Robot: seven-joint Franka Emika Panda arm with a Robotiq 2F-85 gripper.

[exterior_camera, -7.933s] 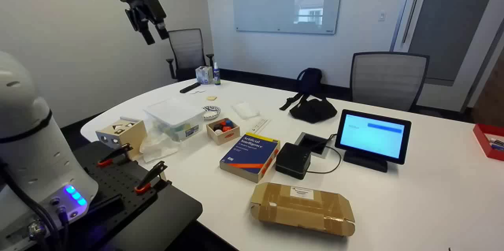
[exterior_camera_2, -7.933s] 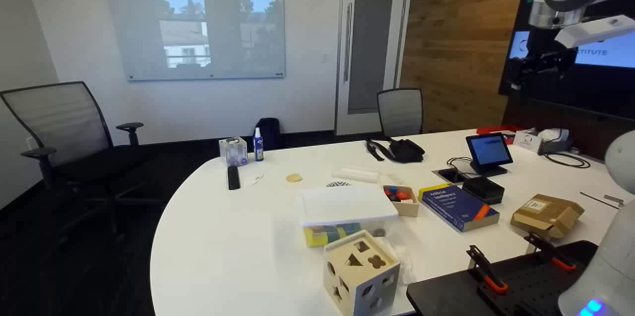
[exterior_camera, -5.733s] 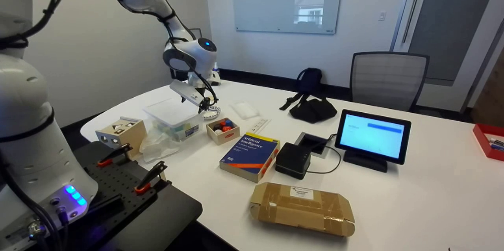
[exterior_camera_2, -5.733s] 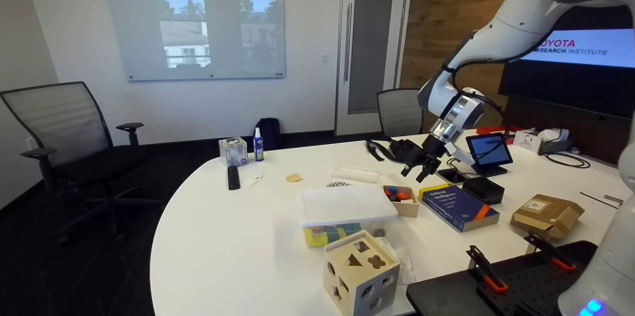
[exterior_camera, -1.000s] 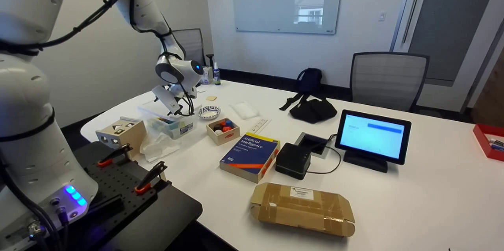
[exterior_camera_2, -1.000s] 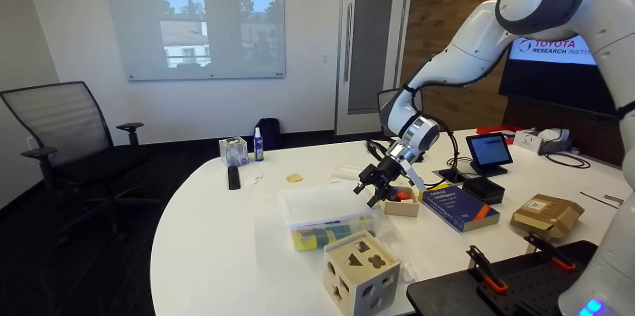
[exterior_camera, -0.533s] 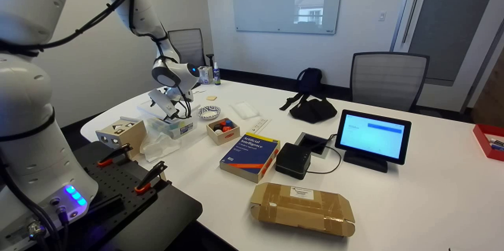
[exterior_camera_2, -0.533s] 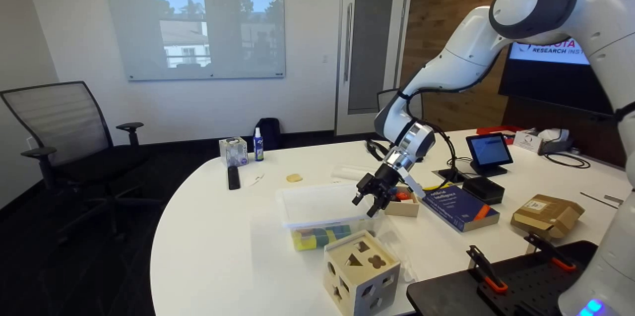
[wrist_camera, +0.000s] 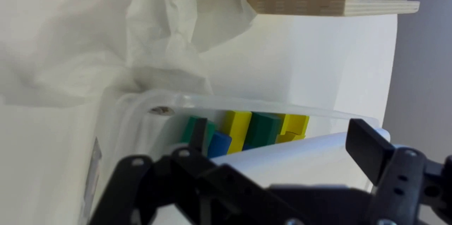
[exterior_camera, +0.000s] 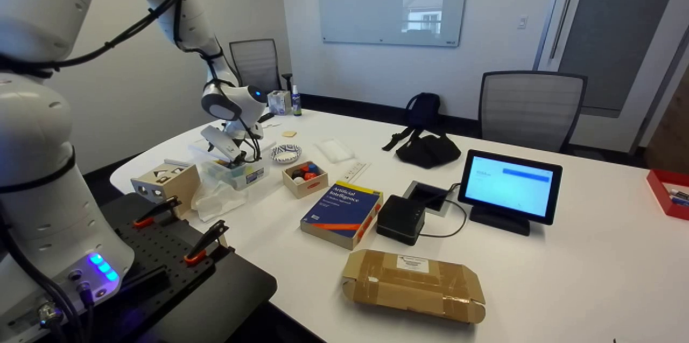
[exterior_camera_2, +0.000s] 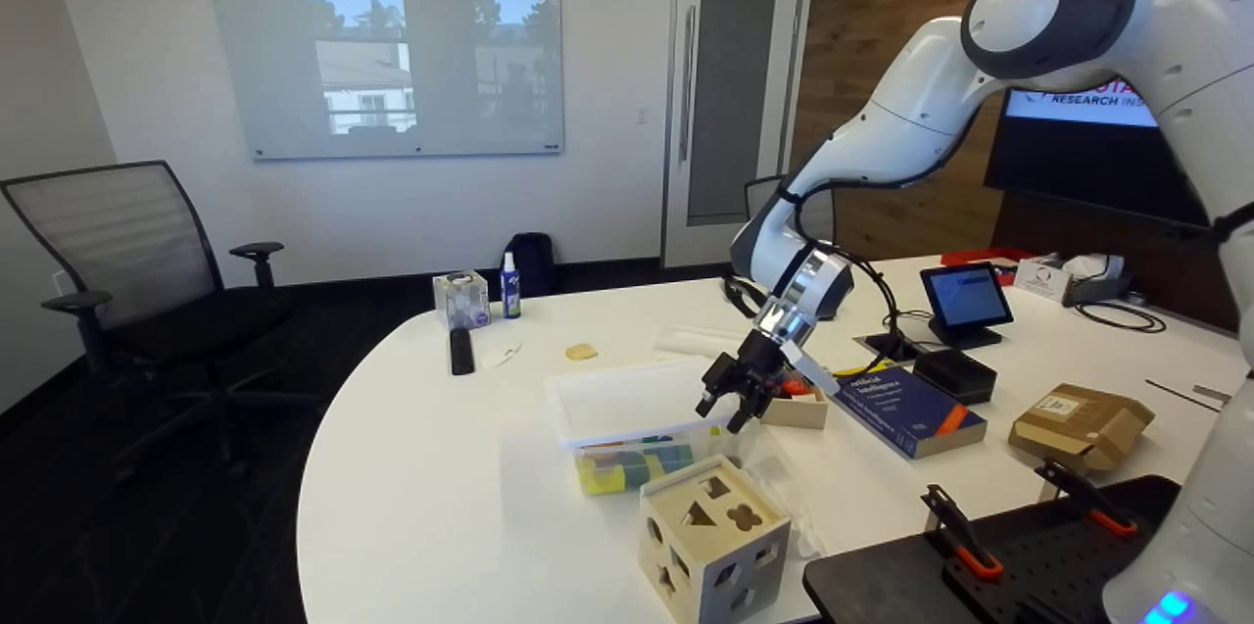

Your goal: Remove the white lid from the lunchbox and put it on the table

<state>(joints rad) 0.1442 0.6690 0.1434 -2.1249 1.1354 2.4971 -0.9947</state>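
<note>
Two ways to lose one skewed white lid (exterior_camera_2: 627,399)

The lid lay askew over the lunchbox (wrist_camera: 247,104), baring a strip of blocks (wrist_camera: 259,129), not yet on the table (exterior_camera_2: 421,497). The gripper (wrist_camera: 277,133) stood with its jaws wide apart, holding nothing that I saw; the wrist view showed the lid's edge between them. One risk was that closing would catch the translucent rim too, since it lay so near, dragging the whole lunchbox along; another, that the thin, smooth lid would skid off under a push. Plastic looked slick and round-cornered, the blocks hard-edged, the wrap (wrist_camera: 141,41) crumpled, the wooden cube (exterior_camera_2: 713,546) pierced with shapes.
</note>
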